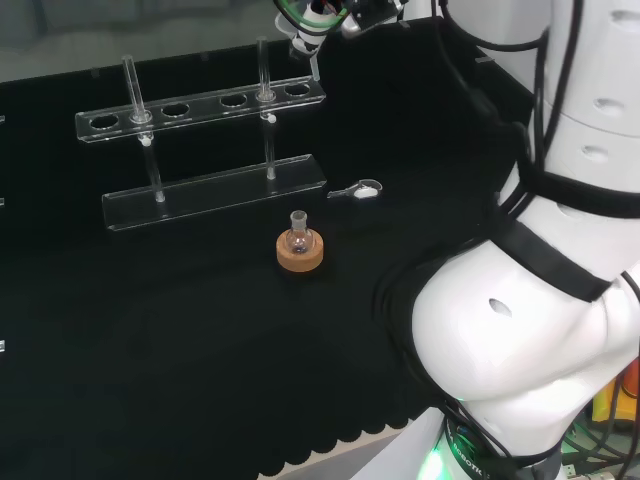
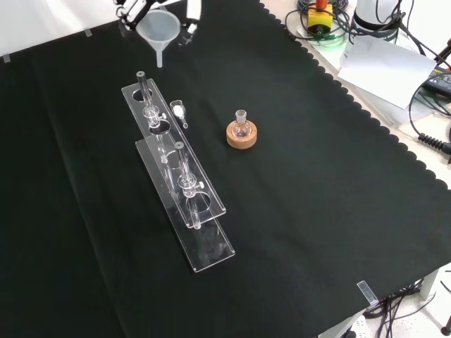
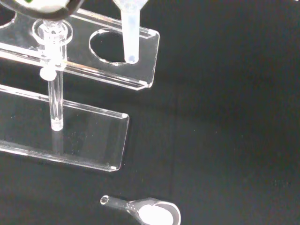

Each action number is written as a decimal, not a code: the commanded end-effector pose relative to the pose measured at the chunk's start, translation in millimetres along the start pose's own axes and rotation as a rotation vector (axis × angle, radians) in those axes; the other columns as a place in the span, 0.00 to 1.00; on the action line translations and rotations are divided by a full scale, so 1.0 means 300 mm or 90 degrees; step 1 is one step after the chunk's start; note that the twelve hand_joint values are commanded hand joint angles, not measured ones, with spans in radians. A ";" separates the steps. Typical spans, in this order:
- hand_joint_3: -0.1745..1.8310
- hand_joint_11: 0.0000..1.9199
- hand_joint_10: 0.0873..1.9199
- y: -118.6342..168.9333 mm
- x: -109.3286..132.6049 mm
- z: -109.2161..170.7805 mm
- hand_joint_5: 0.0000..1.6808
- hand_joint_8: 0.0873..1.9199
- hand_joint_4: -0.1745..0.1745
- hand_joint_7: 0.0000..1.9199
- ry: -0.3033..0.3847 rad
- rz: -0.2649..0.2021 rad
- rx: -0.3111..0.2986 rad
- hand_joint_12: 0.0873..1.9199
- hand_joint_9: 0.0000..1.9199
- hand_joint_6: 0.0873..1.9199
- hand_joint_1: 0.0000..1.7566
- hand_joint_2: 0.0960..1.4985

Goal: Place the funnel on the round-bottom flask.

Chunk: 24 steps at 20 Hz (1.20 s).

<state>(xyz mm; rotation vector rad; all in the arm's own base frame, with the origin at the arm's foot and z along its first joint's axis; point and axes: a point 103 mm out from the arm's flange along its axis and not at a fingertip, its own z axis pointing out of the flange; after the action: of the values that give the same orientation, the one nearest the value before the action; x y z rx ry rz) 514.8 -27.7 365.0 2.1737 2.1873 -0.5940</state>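
Observation:
The translucent funnel (image 2: 158, 29) hangs in the air above the far end of the clear rack, as the front view shows it, with the hand (image 2: 192, 13) shut on its cone from both sides. In the head view the hand (image 1: 325, 12) is at the top edge and the funnel's stem (image 1: 314, 66) points down over the rack's right end. The wrist view has the stem (image 3: 130, 33) above the rack's end hole. A small round-bottom flask (image 1: 298, 238) stands upright on a cork ring (image 1: 300, 257) in the middle of the cloth, well apart from the hand; in the front view the flask (image 2: 242, 127) is right of the rack.
A clear two-tier rack (image 1: 200, 105) (image 2: 176, 183) (image 3: 140, 47) holds two upright glass tubes. A small glass scoop (image 1: 362, 190) (image 2: 178, 109) (image 3: 150, 213) lies between rack and flask. The arm's white links (image 1: 560, 250) rise at the right of the head view.

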 end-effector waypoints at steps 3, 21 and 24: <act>0.38 0.25 0.23 -0.173 0.052 -0.020 0.34 0.30 0.43 0.24 0.009 0.029 -0.011 0.68 0.46 0.32 0.45 0.47; 0.39 0.25 0.22 -0.406 0.231 0.154 0.34 0.30 0.43 0.24 0.022 0.029 0.012 0.67 0.46 0.33 0.45 0.47; 0.39 0.25 0.22 -0.403 0.259 0.189 0.34 0.30 0.43 0.24 0.030 0.023 0.018 0.67 0.46 0.33 0.45 0.47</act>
<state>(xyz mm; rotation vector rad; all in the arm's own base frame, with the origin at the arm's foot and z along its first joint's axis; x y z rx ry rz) 388.5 16.3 339.7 2.2514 2.1557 -0.5990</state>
